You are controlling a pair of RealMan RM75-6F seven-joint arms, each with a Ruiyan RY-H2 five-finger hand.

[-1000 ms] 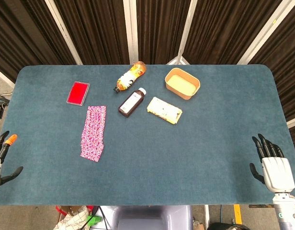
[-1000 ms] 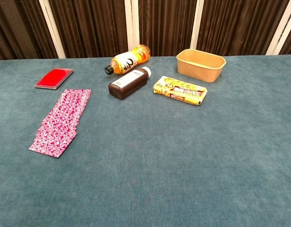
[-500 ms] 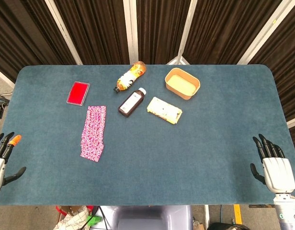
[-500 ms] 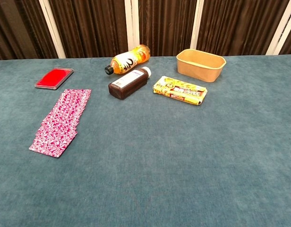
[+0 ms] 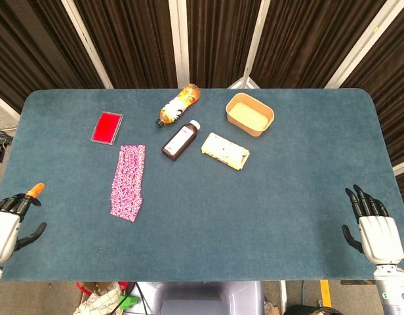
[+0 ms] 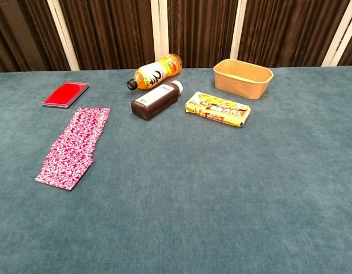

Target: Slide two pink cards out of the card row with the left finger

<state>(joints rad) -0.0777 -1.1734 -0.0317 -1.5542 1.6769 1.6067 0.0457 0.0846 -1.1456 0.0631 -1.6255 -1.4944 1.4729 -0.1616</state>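
Note:
A row of overlapping pink patterned cards [image 5: 128, 181] [image 6: 74, 146] lies on the blue table, left of centre. My left hand [image 5: 8, 223] hovers at the table's front left corner, well to the left of the cards, fingers apart and holding nothing; one fingertip is orange. At the front right corner my right hand [image 5: 371, 226] is open too, fingers spread, empty. Neither hand shows in the chest view.
A red card box [image 5: 107, 126] [image 6: 65, 94] lies beyond the card row. Further right are an orange drink bottle [image 5: 178, 104] [image 6: 153, 71] on its side, a dark brown bottle [image 5: 180, 140] [image 6: 156, 100], a yellow packet [image 5: 224, 150] [image 6: 217, 108] and a tan bowl [image 5: 250, 114] [image 6: 243, 78].
My left hand has moved inward and to the right over the table's front left corner. The right hand and the objects have not moved.

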